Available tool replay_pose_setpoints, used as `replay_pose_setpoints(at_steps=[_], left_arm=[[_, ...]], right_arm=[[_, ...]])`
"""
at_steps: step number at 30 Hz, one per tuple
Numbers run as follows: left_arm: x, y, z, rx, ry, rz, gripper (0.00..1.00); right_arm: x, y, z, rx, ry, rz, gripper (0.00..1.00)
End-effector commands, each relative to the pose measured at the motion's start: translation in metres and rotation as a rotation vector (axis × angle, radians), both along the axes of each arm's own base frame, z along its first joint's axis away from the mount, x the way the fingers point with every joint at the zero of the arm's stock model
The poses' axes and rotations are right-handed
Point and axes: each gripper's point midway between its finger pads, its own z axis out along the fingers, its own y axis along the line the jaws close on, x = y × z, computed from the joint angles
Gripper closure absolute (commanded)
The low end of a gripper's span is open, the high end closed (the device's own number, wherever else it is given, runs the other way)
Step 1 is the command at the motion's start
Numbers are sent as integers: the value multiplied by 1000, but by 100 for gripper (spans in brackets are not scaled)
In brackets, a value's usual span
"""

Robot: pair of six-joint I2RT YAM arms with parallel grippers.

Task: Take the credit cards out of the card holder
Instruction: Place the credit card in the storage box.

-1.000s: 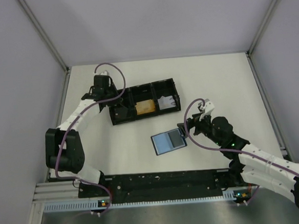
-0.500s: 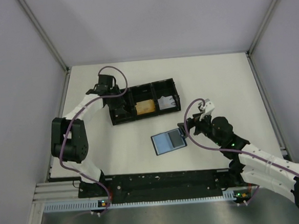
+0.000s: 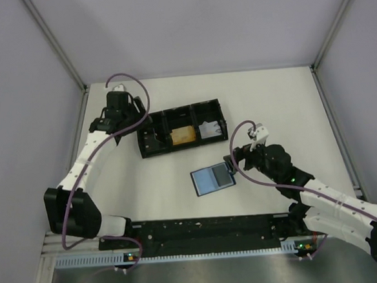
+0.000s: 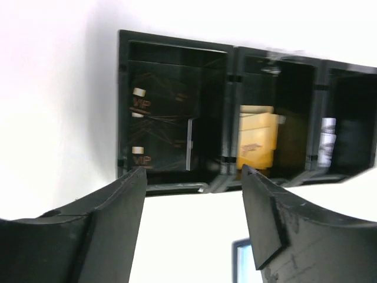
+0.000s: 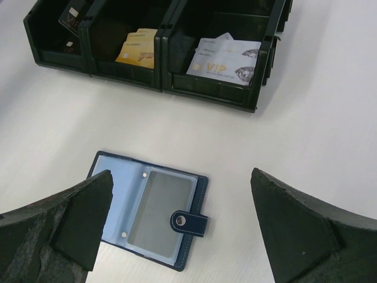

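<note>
Dark-blue folding card holder [image 3: 212, 178] is laid open just nearside of the black three-compartment tray [image 5: 206, 88]. Orange-tan credit card [image 4: 257, 138], in the tray's middle compartment, is judged thin, stiff, slick; an edge pinch is advised. Left gripper [image 4: 194, 180] and right gripper [image 5: 181, 177] are held apart, empty. Dark VIP card [image 4: 156, 135] in the tray's left compartment is resolved only by wrist views.

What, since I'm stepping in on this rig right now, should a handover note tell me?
Left gripper: open, empty, above the left compartment of the black tray.
Right gripper: open, empty, over the card holder.
Card holder: lies open on the table, in front of the tray.
Done: credit cards lie in all three compartments: dark, orange, silver.
Left: check the holder's grey pocket; I cannot tell whether it holds a card.
</note>
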Motion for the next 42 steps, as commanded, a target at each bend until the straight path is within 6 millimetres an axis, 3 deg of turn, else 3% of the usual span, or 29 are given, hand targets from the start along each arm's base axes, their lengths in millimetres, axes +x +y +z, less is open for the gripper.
replay_pose_setpoints(at_steps=[1,3,5,11,14,20,25,38,42], left_arm=[[1,-22,11,-102,-52,-89,28],[7,-29,1,-122,-14,-101,30],[11,-37,-12,-144,41,-117,42],[26,-64,-31,-202,65,-170,55],[33,-66,-50,-194,112,-160,72],[29,-39,-89,-69,209,-60,76],[24,-17,-102,10,230,3,79],[17,5,-112,86,285,52,79],[17,-5,-92,23,228,26,76]], right_arm=[[9,1,30,39,-45,-19,2],[9,1,28,37,-54,-18,2],[8,2,25,42,-59,-12,2],[9,0,14,24,-55,-20,2],[10,0,11,11,-53,-17,2],[11,-2,10,0,-55,-26,2],[12,-1,7,-7,-51,-22,2],[12,-1,3,-20,-37,-23,2],[11,1,5,-13,-38,-16,2]])
